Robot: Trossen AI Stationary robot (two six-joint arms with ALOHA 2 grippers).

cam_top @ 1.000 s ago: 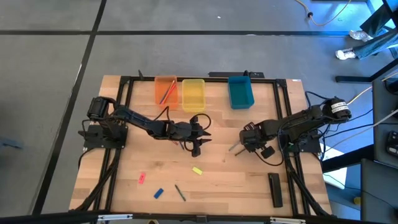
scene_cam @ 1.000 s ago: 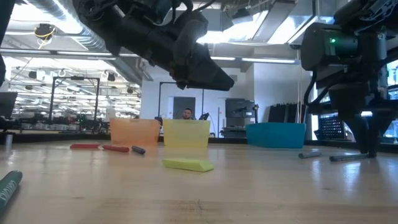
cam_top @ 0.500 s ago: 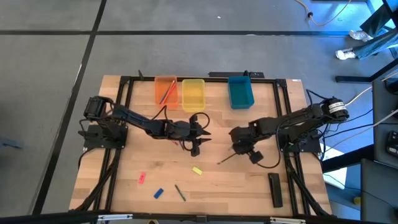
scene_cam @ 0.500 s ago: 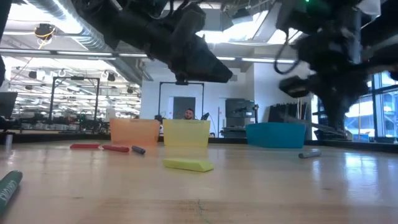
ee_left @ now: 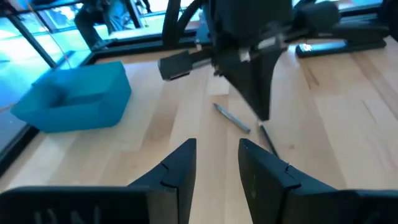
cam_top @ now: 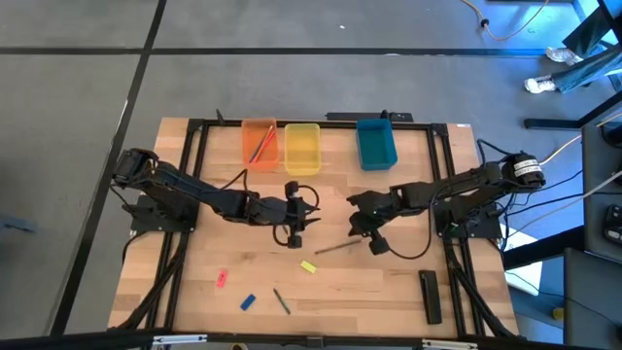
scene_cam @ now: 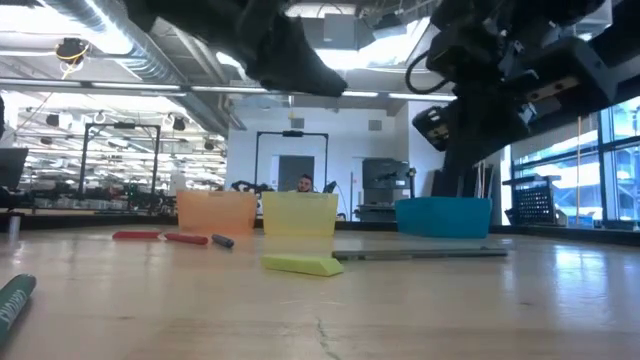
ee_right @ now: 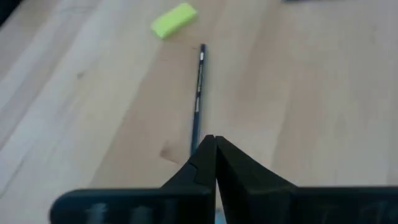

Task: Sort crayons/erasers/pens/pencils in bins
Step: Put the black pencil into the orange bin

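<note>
1. Biggest change over the last second: my right claw (cam_top: 356, 225) has swung from the right side of the table (cam_top: 389, 282) in toward the middle, carrying a thin grey pencil (cam_top: 335, 248) with it. A second ago that pencil was poking out near the right claw; now one end sits just beside the yellow eraser (cam_top: 308, 266).

2. In the right wrist view the right claw's fingers (ee_right: 205, 163) are pinched together above the pencil, which lies on the table, so I'm not calling that a grip. Looks to me like the carry toward a bin hasn't started.

3. The left claw (cam_top: 294, 223) has pulled back a little toward its own side. It hangs above the table just in front of the yellow bin (cam_top: 301, 148), fingers (ee_left: 177, 171) parted, nothing between them.

4. Bins line the far edge: orange bin (cam_top: 259, 142) with a couple of sticks already in it, yellow one next to it, teal bin (cam_top: 375, 143) further right.

5. Still loose at the near edge: red eraser (cam_top: 222, 279), blue eraser (cam_top: 247, 302), a green pencil (cam_top: 281, 300), plus the black bar (cam_top: 430, 296) near the right corner.

6. What worries me: the two claws are close together mid-table, so the left arm could block a path to the orange or yellow bin.
</note>
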